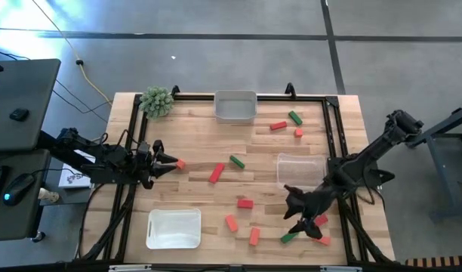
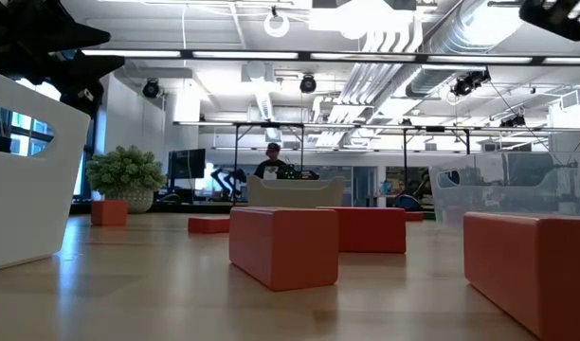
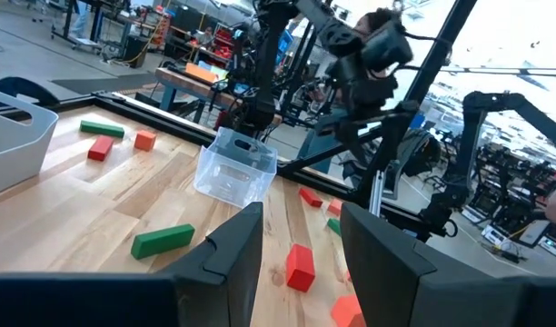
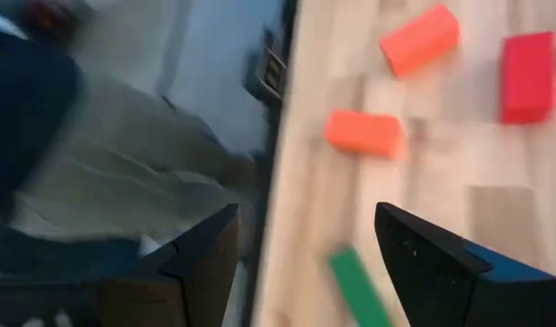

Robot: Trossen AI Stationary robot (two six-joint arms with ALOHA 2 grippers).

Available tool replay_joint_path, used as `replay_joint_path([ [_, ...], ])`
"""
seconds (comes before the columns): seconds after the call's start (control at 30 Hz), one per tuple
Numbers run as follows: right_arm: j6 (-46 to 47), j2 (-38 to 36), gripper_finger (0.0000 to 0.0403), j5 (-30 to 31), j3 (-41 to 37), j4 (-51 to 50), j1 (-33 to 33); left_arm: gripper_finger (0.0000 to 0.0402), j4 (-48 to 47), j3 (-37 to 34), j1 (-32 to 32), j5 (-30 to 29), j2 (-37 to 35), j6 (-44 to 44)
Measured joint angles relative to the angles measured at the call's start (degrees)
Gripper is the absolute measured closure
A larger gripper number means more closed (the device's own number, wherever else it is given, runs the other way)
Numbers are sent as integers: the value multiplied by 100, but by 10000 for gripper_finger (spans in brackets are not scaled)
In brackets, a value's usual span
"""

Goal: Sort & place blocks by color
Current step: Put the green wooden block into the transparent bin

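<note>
Wooden bench [image 1: 193, 151] seen from above, blocks scattered over centre and right of frame. Long red block [image 1: 216, 174] at centre, long axis tilted, upper end leaning right; green block [image 1: 237, 161] just up-right of it, axis diagonal, running down to the right. Upper right: red block [image 1: 278, 126] nearly horizontal, green block [image 1: 294, 117] diagonal beside it, stubby orange block [image 1: 299, 133] just below. Lower centre: red block [image 1: 245, 202] lying horizontal, coral block [image 1: 231, 222] diagonal, coral block [image 1: 254, 236] near upright. Lower right near bench edge: green block [image 1: 290, 237] lying almost horizontal, w/ red and orange bits partly hidden under the right arm, so count there is unsure. Small orange block [image 1: 181, 163] at left, just off the left pincer tips. Visible count approx: 3 green, 3 red, 4 orange-coral plus the hidden bits. Left pincer [image 1: 169, 161] at left-centre, pointing right, fingers partly spread w/ nothing between them per its wrist view. Right pincer [image 1: 305, 221] at lower right, hanging over the bench edge cluster, fingers spread wide, empty. Trays: 3 in all, grey tray [image 1: 235, 106] top centre, clear tray [image 1: 300, 168] right of centre, white tray [image 1: 174, 228] bottom left. One spiky plant ball [image 1: 156, 100] upper left.
</note>
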Motion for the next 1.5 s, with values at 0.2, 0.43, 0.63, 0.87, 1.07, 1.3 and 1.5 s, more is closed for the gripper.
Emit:
replay_joint_path([
  [0.2,-582,661,158,23,766,-1837,2,264,0,0,0,0,0,0],
  [0.43,-1157,1370,158,17,846,-1969,268,264,0,1,1,1,1,1],
  [0.63,-1247,1950,158,26,846,-1917,523,264,0,0,1,0,0,2],
  [0.87,-1416,2486,158,283,846,-1567,803,264,1,0,-1,2,-1,2],
  [1.07,-1407,2767,158,357,846,-1258,964,264,2,0,-1,2,-1,4],
  [1.3,-1380,3020,158,709,844,-1273,1051,264,1,1,1,1,1,4],
  [1.5,-1352,3220,158,655,842,-1269,1049,264,2,0,0,0,1,4],
])
